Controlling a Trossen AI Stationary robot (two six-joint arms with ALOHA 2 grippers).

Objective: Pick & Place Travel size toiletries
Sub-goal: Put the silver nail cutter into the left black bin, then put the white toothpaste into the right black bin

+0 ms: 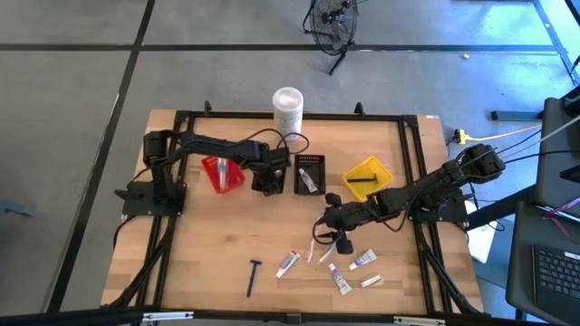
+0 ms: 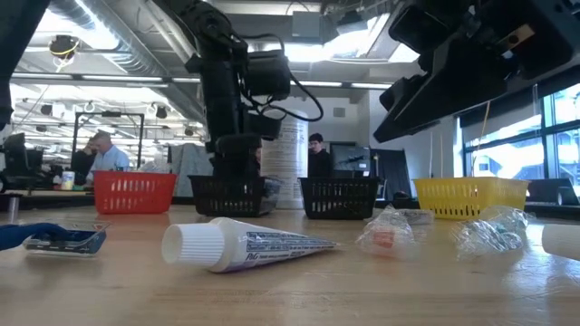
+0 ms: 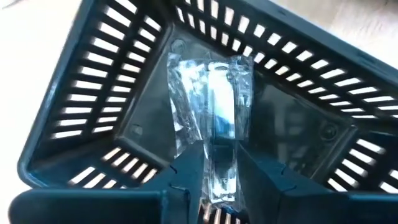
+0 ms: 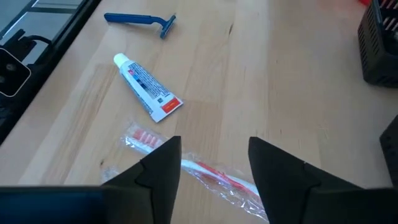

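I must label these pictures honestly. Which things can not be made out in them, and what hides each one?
- Left wrist view: the clear wrapped item over the black bin; glare hides what is inside.
- Low view: print on the white tube is too blurred to read.
- Right wrist view: the wrapped red toothbrush is partly hidden by the right gripper.
- High view: the sachets are too small to identify.

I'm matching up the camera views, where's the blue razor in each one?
High: blue razor near the front edge, left of the white tube.
Low: not clearly identifiable.
Left wrist: not in it.
Right wrist: razor beyond the same tube.
Shared landmark: that tube.
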